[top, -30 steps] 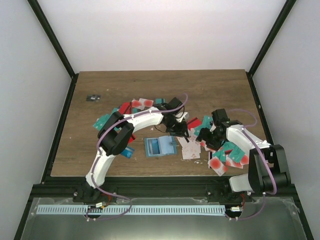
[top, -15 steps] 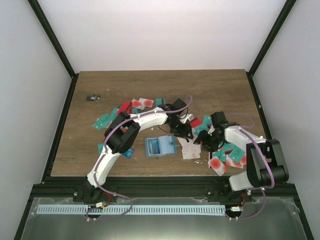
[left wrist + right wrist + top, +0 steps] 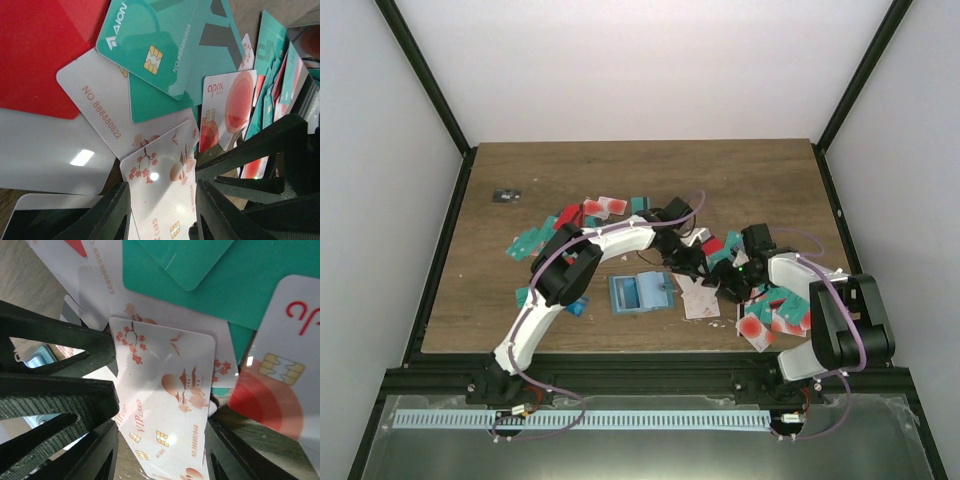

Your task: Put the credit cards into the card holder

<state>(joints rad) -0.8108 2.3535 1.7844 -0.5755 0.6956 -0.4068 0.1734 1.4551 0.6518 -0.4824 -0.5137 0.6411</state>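
The card holder [image 3: 642,292] lies open on the table, light blue inside, left of both grippers. Credit cards lie scattered: teal [image 3: 150,47], red [image 3: 35,55], white with red circles [image 3: 227,112]. A white VIP card with pink blossoms [image 3: 165,175] lies flat between my left gripper's [image 3: 162,192] open fingers. The same card [image 3: 167,390] lies between my right gripper's [image 3: 161,432] open fingers. In the top view the left gripper [image 3: 688,262] and right gripper [image 3: 723,278] nearly touch over the card pile, just right of the holder.
More cards lie at the back left [image 3: 535,242], back centre [image 3: 605,207] and front right [image 3: 770,320]. A small dark object [image 3: 506,195] sits at the far left. Black frame posts stand at the table's corners.
My right gripper has moved left toward the left gripper. My left gripper has shifted slightly right and nearer. The two now meet over the white blossom card.
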